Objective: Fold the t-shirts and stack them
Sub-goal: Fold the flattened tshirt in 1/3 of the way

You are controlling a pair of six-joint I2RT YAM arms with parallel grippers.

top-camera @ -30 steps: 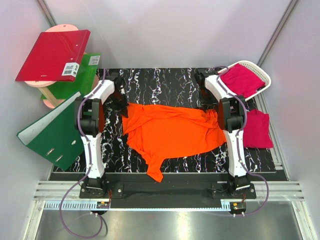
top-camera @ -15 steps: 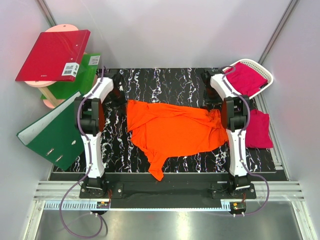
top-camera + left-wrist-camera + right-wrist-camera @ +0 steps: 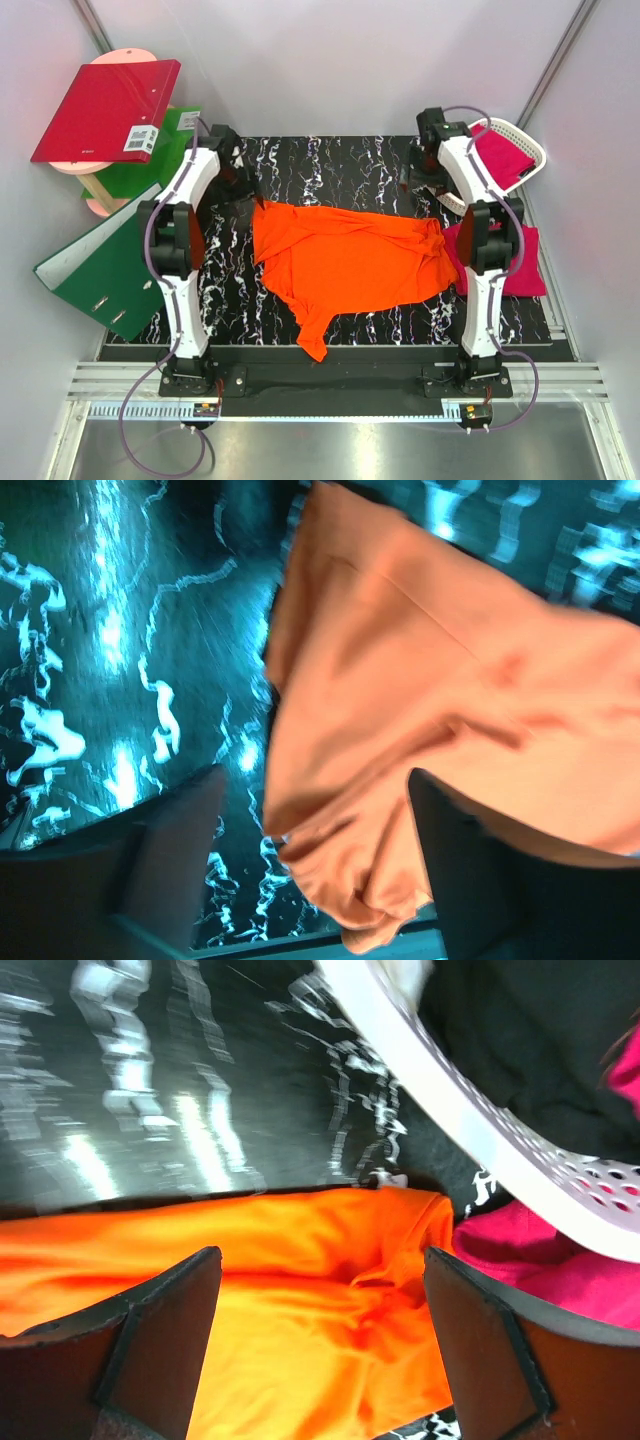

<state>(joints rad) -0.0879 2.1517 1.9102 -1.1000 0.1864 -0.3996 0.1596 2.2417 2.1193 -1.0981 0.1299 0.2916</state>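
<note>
Now the orange t-shirt [image 3: 350, 260] lies loose in the middle of the black marbled table [image 3: 330, 165]. A second ago its 10 o'clock corner sat bunched against the left gripper [image 3: 315, 780]. That corner has since dropped flat and the 9 o'clock edge runs straighter. Both arms have drawn back toward 12 o'clock, and the right arm's elbow has swung out toward 3 o'clock.

The shirt is spread wide from 9 to 3 o'clock. It is mostly smooth across the middle and crumpled into folds at its 3 o'clock end. A pointed flap trails toward 6 o'clock, close to the table's near edge.

In the left wrist view the fingers stand spread apart above the shirt's corner, gripping nothing. The right gripper [image 3: 320, 1255] is likewise spread wide over the rumpled 3 o'clock end, with the cloth lying free below it.

Just beside that end, at 3 o'clock, a magenta t-shirt [image 3: 525, 265] lies on the table, partly under the right arm. The other magenta t-shirt [image 3: 500, 155] fills the white basket [image 3: 533, 150] at 2 o'clock. Off the table at 9 to 10 o'clock stand a red binder [image 3: 105, 110] and green binders [image 3: 100, 265].
</note>
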